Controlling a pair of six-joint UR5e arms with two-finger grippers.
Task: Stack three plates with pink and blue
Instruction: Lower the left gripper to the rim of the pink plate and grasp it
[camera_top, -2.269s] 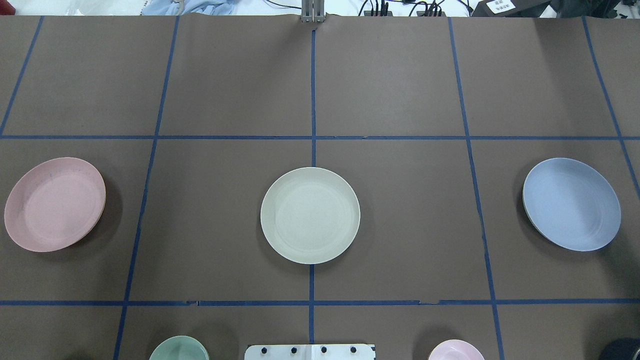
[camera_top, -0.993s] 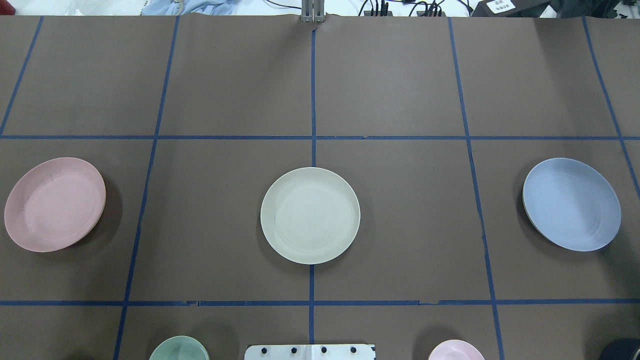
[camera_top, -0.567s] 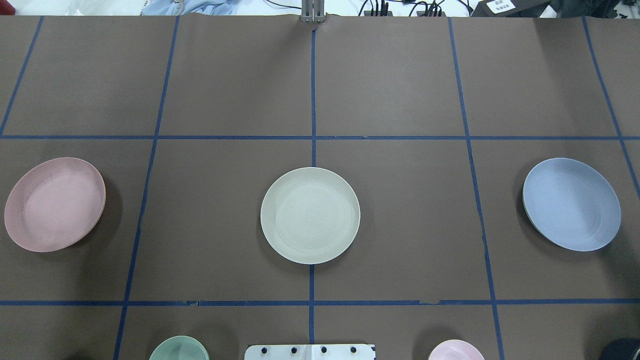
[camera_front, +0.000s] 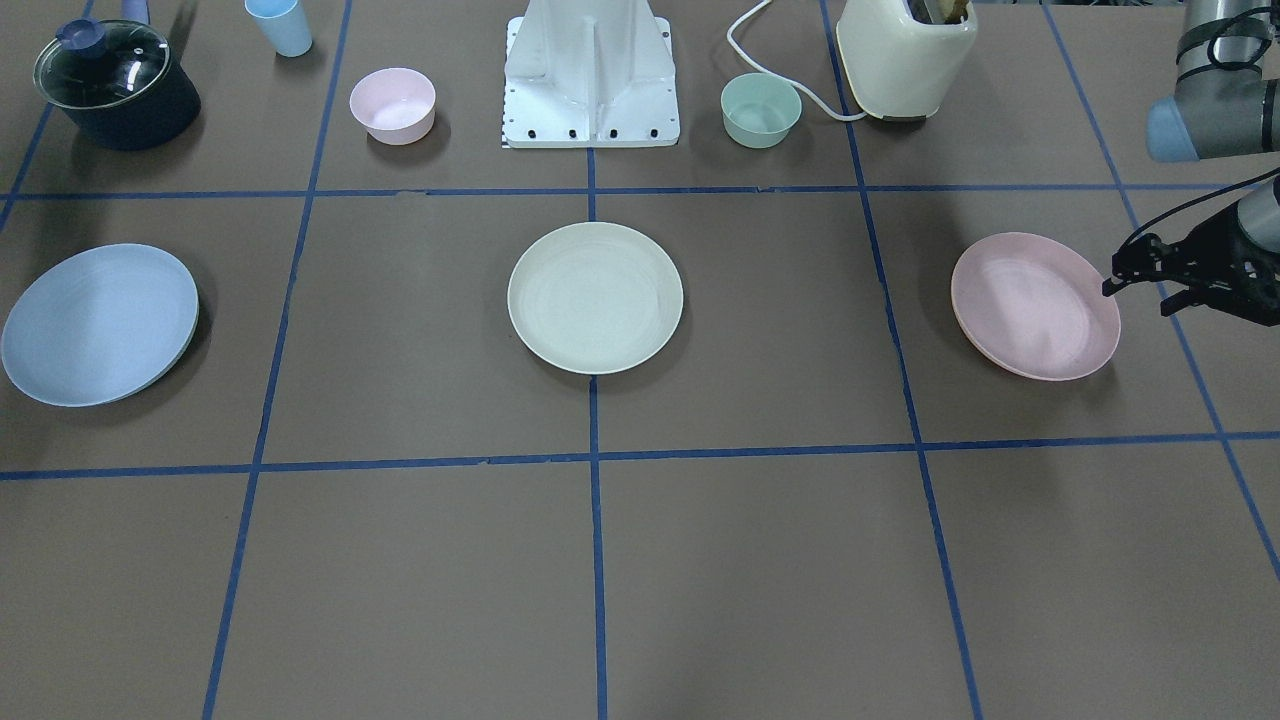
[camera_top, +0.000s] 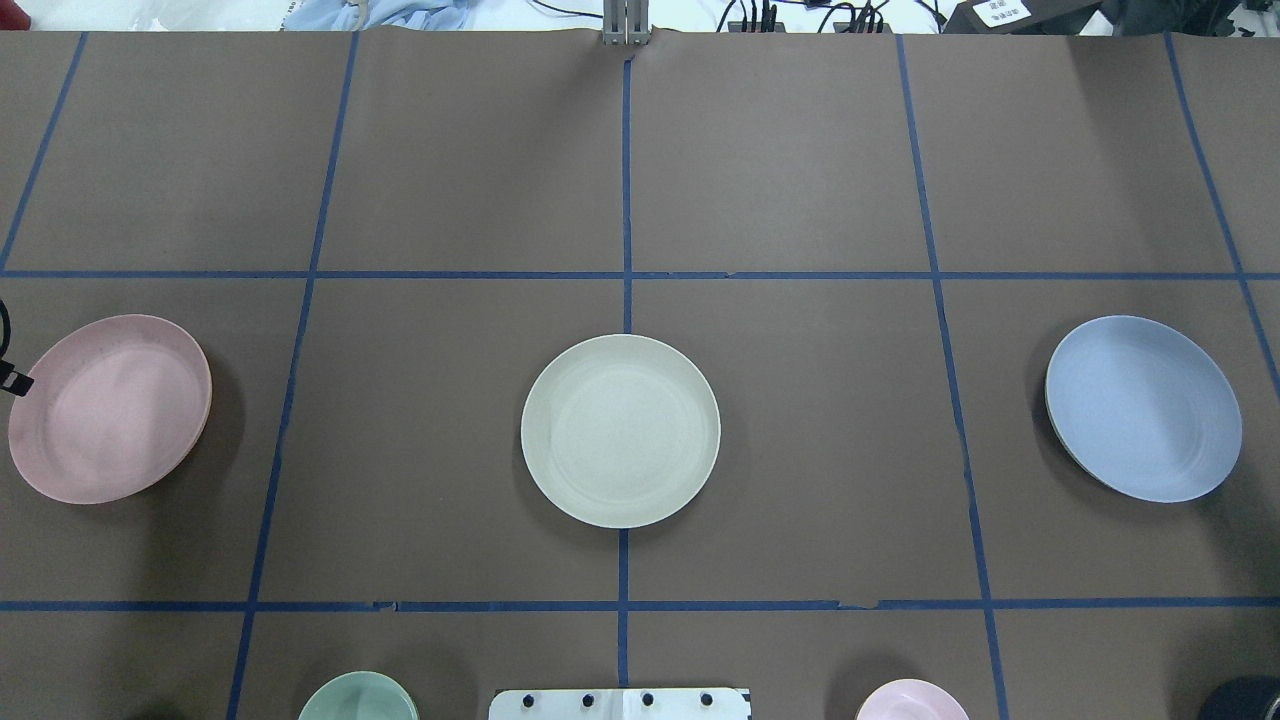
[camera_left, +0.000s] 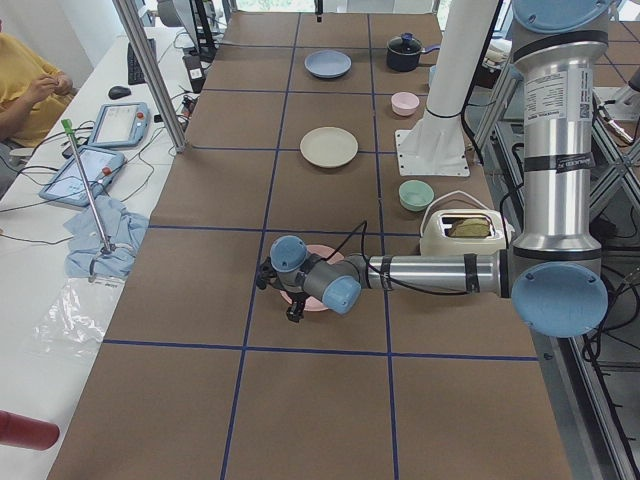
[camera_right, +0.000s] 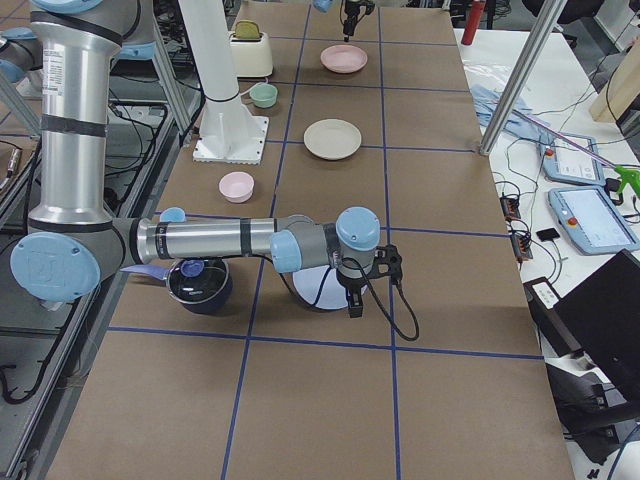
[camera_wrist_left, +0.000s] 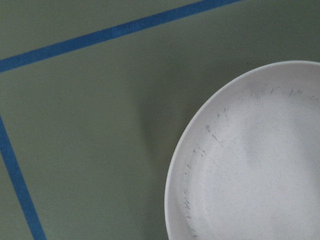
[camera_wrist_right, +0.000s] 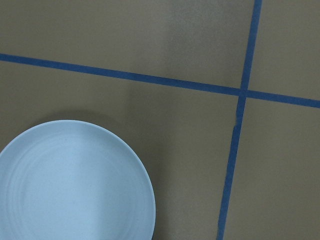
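Three plates lie apart in a row on the brown table. The cream-white plate (camera_top: 620, 430) is in the middle, the pink plate (camera_top: 110, 408) at the left, the blue plate (camera_top: 1143, 408) at the right. My left gripper (camera_front: 1135, 298) is open and empty, just outside the pink plate's (camera_front: 1035, 305) outer rim; its wrist view shows that rim (camera_wrist_left: 250, 160). My right gripper (camera_right: 352, 300) hovers by the blue plate (camera_wrist_right: 70, 185); it is open.
Near the robot base (camera_front: 590, 75) stand a small pink bowl (camera_front: 392, 104), a small green bowl (camera_front: 760, 109), a cream toaster (camera_front: 905, 55), a lidded dark pot (camera_front: 115, 85) and a blue cup (camera_front: 280, 25). Blue tape lines grid the table.
A tip of my left gripper has come into the overhead view at the left edge, beside the pink plate. The three plates have not moved.
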